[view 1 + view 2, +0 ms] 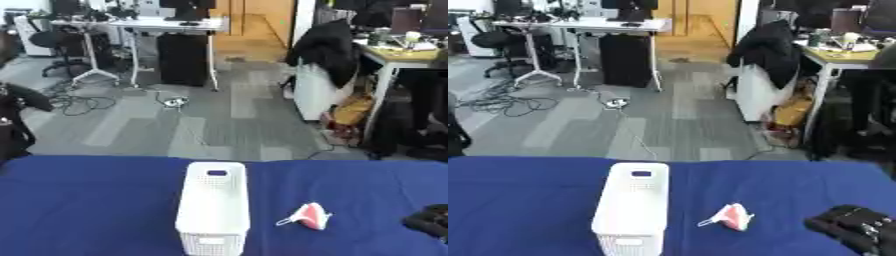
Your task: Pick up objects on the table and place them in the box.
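Note:
A white perforated box (pixel 213 205) stands lengthwise in the middle of the blue table (pixel 87 205), its short end toward me. To its right lies a small pink and white object (pixel 308 216) flat on the cloth. My right hand (pixel 852 226), black, is held above the table at the lower right, well clear of the pink object; its fingers are too dark to make out. My left hand shows at the left edge of both views.
Beyond the table's far edge is open grey carpet with cables, desks and a dark coat on a chair. The blue table stretches wide on both sides of the box.

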Action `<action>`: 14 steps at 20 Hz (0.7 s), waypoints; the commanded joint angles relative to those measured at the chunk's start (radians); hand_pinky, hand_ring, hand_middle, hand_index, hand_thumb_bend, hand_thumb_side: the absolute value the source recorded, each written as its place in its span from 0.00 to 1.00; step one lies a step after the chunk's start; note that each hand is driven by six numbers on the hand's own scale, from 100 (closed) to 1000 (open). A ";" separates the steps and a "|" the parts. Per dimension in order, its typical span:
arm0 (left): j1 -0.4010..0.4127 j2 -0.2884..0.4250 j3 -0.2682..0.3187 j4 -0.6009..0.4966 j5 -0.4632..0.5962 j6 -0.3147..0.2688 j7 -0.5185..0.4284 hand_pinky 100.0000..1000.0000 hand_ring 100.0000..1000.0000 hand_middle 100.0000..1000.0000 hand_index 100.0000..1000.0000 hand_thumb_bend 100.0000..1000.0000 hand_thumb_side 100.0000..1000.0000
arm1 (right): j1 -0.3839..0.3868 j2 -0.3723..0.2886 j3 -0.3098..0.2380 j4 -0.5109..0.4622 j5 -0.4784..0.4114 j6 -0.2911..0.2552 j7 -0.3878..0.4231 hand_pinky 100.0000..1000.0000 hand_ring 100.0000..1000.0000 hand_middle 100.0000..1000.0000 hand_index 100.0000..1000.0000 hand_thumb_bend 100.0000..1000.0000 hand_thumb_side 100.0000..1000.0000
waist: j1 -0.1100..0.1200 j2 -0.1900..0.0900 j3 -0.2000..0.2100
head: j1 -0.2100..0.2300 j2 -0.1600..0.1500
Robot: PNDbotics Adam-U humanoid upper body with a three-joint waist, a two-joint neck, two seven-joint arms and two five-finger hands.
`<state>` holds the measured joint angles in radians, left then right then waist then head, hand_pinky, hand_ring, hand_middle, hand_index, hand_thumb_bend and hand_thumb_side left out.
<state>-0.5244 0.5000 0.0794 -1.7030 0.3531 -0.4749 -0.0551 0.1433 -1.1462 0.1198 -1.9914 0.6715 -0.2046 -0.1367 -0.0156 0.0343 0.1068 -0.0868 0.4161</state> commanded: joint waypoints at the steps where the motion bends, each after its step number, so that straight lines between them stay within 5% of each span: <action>1: -0.020 0.008 0.002 -0.016 0.010 -0.001 -0.008 0.50 0.55 0.75 0.84 0.08 1.00 | -0.017 -0.003 0.004 -0.006 0.006 0.058 0.039 0.86 0.81 0.81 1.00 0.16 1.00 | 0.000 -0.007 0.004 | -0.007 -0.011; 6: -0.025 0.003 -0.002 -0.016 0.015 -0.002 -0.017 0.50 0.55 0.75 0.84 0.08 1.00 | -0.049 0.044 0.023 0.034 0.014 0.086 0.083 0.86 0.81 0.81 1.00 0.17 1.00 | 0.002 -0.005 0.013 | -0.055 -0.036; 14: -0.029 -0.003 -0.007 -0.015 0.021 -0.003 -0.028 0.50 0.55 0.75 0.84 0.08 1.00 | -0.095 0.104 0.058 0.089 0.035 0.077 0.104 0.86 0.81 0.81 1.00 0.17 1.00 | 0.004 -0.004 0.022 | -0.059 -0.027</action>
<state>-0.5328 0.4894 0.0715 -1.7030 0.3686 -0.4779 -0.0777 0.0587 -1.0299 0.1818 -1.9038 0.7001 -0.1268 -0.0370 -0.0137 0.0383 0.1275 -0.1422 0.3905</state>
